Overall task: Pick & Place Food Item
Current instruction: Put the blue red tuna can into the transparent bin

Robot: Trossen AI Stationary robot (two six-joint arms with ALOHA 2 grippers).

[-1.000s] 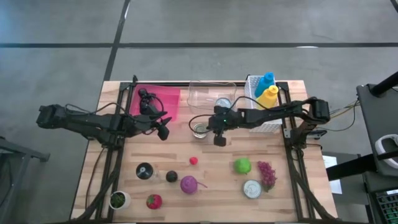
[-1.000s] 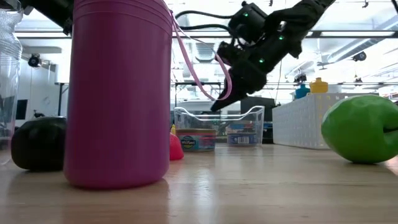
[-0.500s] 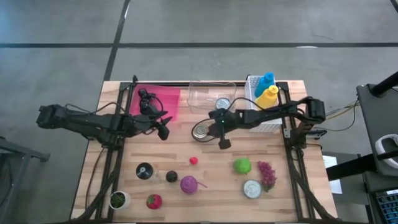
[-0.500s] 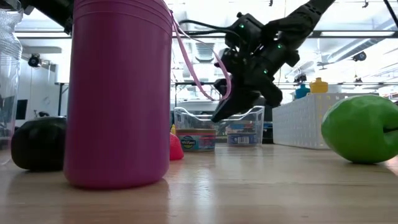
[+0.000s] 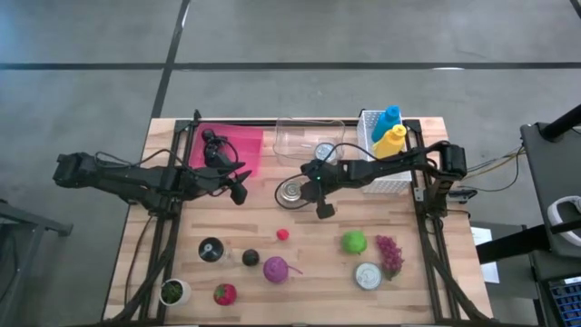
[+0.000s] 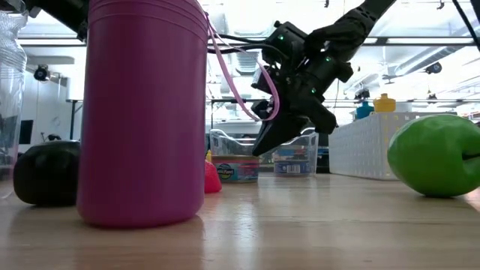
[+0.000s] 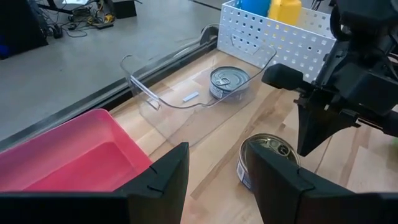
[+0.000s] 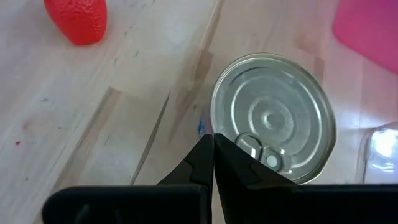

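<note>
The right gripper [image 5: 324, 210] has come down toward the tin can since a second ago, jaws pinched together on nothing. From above, the tin can [image 5: 291, 191] sits just beside it, in front of the clear tray [image 5: 309, 127]. At table level, the gripper [image 6: 264, 144] hangs above the can [image 6: 235, 167]. The left wrist view shows the left gripper [image 7: 214, 180] partly open, empty, facing the can [image 7: 267, 160]. The right wrist view shows touching fingertips [image 8: 213, 146] at the can's lid [image 8: 273, 115].
</note>
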